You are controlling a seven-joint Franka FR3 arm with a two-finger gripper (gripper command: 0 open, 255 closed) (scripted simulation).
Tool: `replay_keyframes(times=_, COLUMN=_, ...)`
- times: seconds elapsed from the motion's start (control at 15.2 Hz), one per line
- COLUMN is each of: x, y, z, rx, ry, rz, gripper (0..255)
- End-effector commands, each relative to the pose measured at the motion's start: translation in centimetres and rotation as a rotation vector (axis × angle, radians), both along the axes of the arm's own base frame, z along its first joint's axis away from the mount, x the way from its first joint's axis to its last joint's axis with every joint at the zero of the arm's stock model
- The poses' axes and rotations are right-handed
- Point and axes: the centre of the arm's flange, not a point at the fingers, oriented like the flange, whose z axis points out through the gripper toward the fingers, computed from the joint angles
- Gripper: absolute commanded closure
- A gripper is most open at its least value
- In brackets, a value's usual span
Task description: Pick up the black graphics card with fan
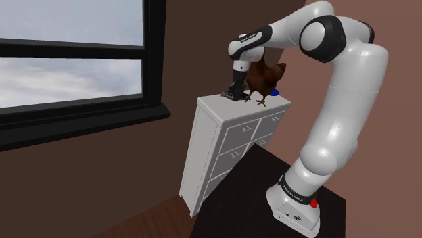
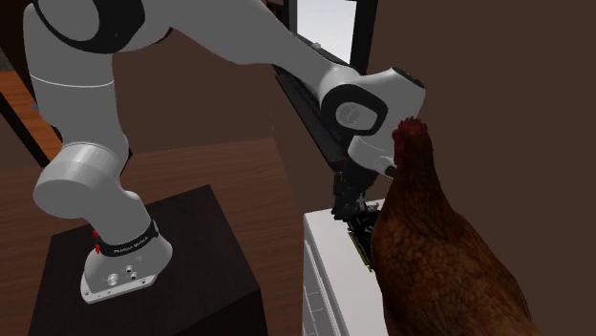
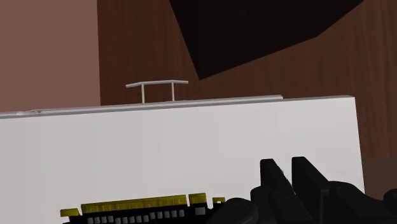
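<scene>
Gripper point(image 1: 233, 90) sits low, beside one end of the card point(image 1: 232, 97). Card lies flat on the dresser point(image 1: 206, 142) top, right beside it and touching or nearly so. Hen point(image 1: 265, 78) stands just beside the gripper, same top. In the wrist view the card's yellow contact strip point(image 3: 140, 207) runs crosswise to the left of the gripper's fingers, so the long axis prob. lies across it and the short width is what gets pinched. Can't tell if the gripper is apart or clamped: black on black. Lift should go straight up, w/o brushing the hen.
</scene>
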Motion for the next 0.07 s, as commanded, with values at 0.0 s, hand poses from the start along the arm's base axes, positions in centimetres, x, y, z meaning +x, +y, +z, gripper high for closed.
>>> replay_keyframes(times=0.0, x=0.00, y=-0.02, z=0.32, rx=0.000, ry=0.000, rz=0.000, gripper=255)
